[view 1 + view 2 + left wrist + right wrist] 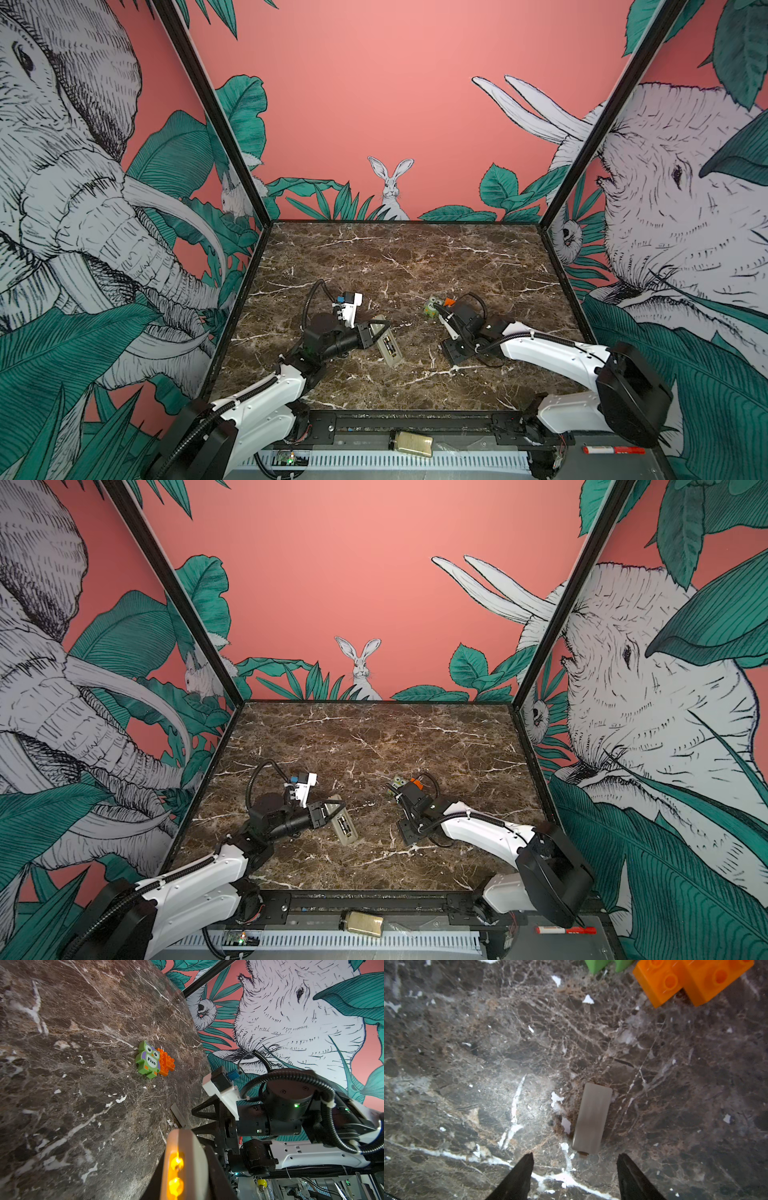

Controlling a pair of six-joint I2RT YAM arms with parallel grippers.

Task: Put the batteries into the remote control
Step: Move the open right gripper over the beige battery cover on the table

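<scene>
Left gripper [371, 330] is clamped on the remote control [394, 356]; the batteries [388, 344] look seated. Right of the remote, the right gripper [575, 1155] hovers empty, jaws apart, over the battery cover [591, 1118]. Next it must pinch the cover's edges.

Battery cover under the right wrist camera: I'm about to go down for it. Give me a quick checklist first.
1. Right gripper open, jaws well apart: ok.
2. Battery cover lies flat just ahead of the gripper with nothing on it: ok.
3. The cover sits within the jaw span but off-centre: ok; centring first might help.
4. Orange block is well apart from the cover: ok.
5. Left gripper is shut on the remote control, recess facing up: ok.
6. Batteries show in the recess; whether they are fully seated: cannot tell.
</scene>
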